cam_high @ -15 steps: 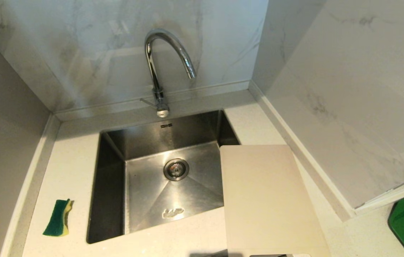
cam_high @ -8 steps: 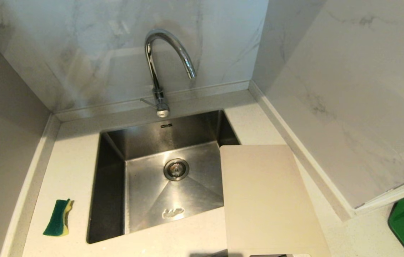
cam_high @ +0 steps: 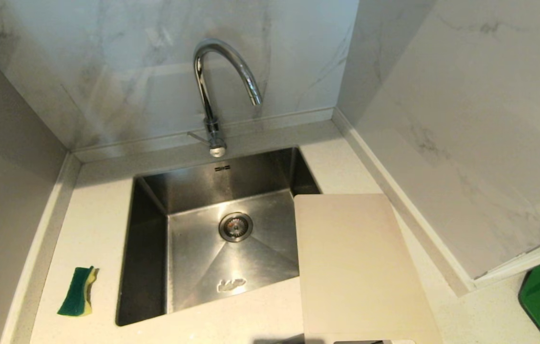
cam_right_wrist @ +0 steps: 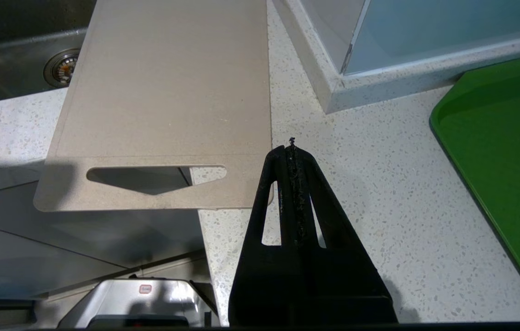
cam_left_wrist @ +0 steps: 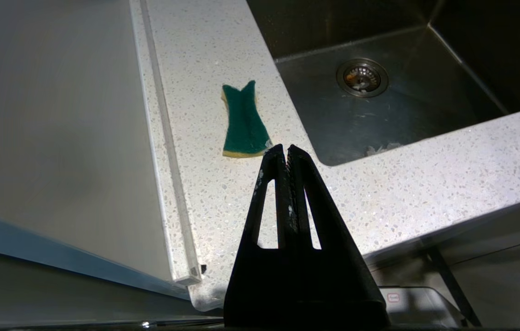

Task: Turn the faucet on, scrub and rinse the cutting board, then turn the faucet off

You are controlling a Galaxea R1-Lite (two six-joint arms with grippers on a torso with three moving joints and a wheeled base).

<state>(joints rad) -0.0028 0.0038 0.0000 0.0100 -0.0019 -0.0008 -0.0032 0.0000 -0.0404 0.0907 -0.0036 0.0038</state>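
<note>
Left of the sink (cam_high: 148,267) I see the sponge (cam_high: 78,292), my left gripper (cam_left_wrist: 286,149) closed empty near it. The faucet (cam_high: 217,91) stands behind the sink, seemingly dry. The cutting board (cam_high: 358,267) overlaps the sink's right rim; my right gripper (cam_right_wrist: 291,149), pinched shut, hovers beside its handle end.

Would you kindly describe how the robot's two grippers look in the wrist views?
Both the left gripper and right gripper are matte black, with two long tapering fingers forming a narrow triangle, each pierced by a triangular cut-out. Pale flecks mark the inner pads. No cables show.
</note>
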